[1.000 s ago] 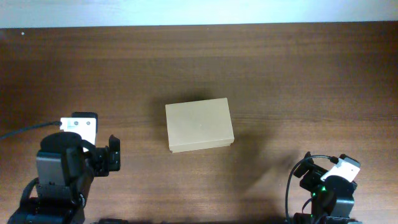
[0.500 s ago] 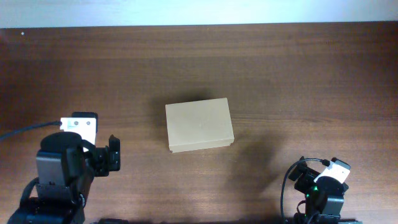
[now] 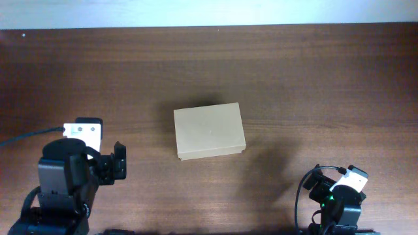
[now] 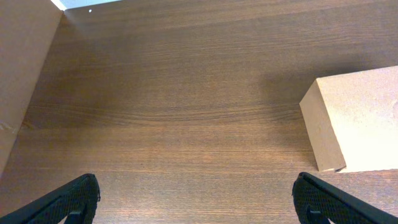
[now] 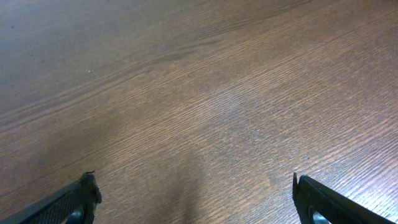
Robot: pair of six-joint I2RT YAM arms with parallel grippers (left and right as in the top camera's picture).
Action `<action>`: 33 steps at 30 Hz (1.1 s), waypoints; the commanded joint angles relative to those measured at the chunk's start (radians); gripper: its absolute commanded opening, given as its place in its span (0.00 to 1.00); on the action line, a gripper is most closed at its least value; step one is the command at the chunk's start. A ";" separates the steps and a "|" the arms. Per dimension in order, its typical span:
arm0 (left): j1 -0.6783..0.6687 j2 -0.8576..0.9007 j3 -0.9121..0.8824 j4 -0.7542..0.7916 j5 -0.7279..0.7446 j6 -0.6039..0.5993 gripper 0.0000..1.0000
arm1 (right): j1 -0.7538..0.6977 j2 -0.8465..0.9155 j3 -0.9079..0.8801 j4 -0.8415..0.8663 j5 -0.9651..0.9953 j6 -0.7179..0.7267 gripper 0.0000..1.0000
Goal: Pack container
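The container is plain tan and unprinted, its side a shade darker than its top. The table is dark brown wood with fine streaked grain. The left gripper and right gripper are black. A green light glows on the right arm.

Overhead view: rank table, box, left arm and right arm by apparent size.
Largest to smallest: table, left arm, box, right arm. Both arms are cropped by the frame and sit nearer the camera, so box versus arms is unsure.
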 commanded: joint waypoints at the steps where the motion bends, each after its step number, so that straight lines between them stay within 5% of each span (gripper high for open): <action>1: 0.006 -0.001 -0.004 0.002 -0.007 -0.010 0.99 | -0.008 -0.013 -0.011 0.002 -0.006 0.009 0.99; 12: 0.027 -0.058 -0.040 0.015 -0.014 -0.001 0.99 | -0.008 -0.013 -0.011 0.002 -0.006 0.009 0.99; 24: 0.113 -0.391 -0.600 1.125 -0.003 0.028 0.99 | -0.008 -0.013 -0.011 0.002 -0.006 0.009 0.99; 27: 0.113 -0.510 -0.772 1.260 -0.003 0.028 0.99 | -0.008 -0.013 -0.011 0.002 -0.006 0.009 0.99; 33: 0.113 -0.697 -1.025 1.281 -0.003 0.027 0.99 | -0.008 -0.013 -0.011 0.002 -0.006 0.009 0.99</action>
